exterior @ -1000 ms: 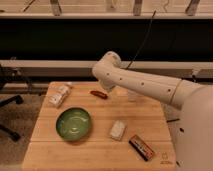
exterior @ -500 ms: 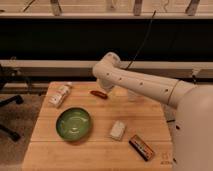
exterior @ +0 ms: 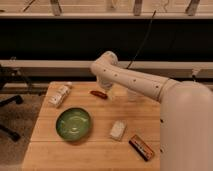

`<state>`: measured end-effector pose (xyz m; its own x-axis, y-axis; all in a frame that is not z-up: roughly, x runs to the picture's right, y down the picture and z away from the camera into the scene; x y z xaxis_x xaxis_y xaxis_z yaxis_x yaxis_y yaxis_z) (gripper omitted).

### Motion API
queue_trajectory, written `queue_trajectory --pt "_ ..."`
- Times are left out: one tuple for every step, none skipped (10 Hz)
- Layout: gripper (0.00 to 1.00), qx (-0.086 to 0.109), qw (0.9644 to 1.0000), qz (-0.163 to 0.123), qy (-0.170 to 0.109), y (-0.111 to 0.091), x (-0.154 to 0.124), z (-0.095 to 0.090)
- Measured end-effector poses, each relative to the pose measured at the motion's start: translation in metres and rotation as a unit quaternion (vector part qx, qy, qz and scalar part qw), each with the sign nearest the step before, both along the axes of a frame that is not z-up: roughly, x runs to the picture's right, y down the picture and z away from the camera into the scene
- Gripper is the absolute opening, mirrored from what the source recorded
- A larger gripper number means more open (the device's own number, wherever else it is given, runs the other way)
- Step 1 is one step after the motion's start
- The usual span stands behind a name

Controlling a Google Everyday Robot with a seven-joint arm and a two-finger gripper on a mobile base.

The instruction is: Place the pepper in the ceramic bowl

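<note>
**While the pepper [exterior: 98, 94] lies outside the ceramic bowl [exterior: 73, 125], the gripper [exterior: 108, 91] hangs close beside it**

Because the green bowl sits near the left-centre of the wooden table [exterior: 100, 152], it serves as the reference for everything else. Its glazed inside holds nothing.

The small dark-red pepper rests on the tabletop behind the bowl and a little to its right, well apart from the rim. It lies roughly crosswise, flat on the wood.

The robot's white arm [exterior: 137, 82] comes in from the right foreground, rises to a bent joint far behind the bowl, then drops toward the table. Its gripper ends just to the right of the pepper, farther from the bowl than the pepper is. Whether it is apart or together cannot be told, nor whether it touches the pepper.

A white packet [exterior: 59, 95] lies behind and left of the bowl. A smaller pale packet [exterior: 118, 130] sits just right of the bowl. A dark bar with an orange edge [exterior: 141, 147] lies farther right and nearer the front. A clear cup [exterior: 132, 94] stands behind and well right of the bowl.
</note>
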<state>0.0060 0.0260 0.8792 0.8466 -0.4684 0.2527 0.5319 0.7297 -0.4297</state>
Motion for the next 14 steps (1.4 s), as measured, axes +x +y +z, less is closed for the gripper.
queue_trajectory --pt "0.8 -0.011 0.9999 0.001 0.006 0.004 0.001 0.013" --pt "0.8 -0.029 0.9994 0.009 0.015 0.009 0.002 0.029" --pt "0.8 -0.044 0.9986 0.022 0.022 0.01 0.001 0.041" --pt "0.8 -0.052 0.9976 0.036 0.029 0.009 0.002 0.045" --pt "0.8 -0.056 0.9963 0.052 0.039 0.006 0.005 0.051" --pt "0.8 -0.06 0.9947 0.067 0.05 0.001 0.009 0.056" --pt "0.8 -0.062 0.9934 0.078 0.056 -0.005 0.011 0.062" --pt "0.8 -0.065 0.9922 0.087 0.061 -0.008 0.012 0.066" --pt "0.8 -0.068 0.991 0.095 0.065 -0.009 0.01 0.071" --pt "0.8 -0.072 0.9894 0.105 0.069 -0.005 0.009 0.074" --pt "0.8 -0.076 0.9885 0.11 0.071 -0.001 0.008 0.076" --pt "0.8 -0.079 0.9875 0.116 0.072 0.002 0.007 0.078" --pt "0.8 -0.085 0.9863 0.122 0.073 0.008 0.003 0.081" --pt "0.8 -0.087 0.9858 0.124 0.072 0.01 0.001 0.083"
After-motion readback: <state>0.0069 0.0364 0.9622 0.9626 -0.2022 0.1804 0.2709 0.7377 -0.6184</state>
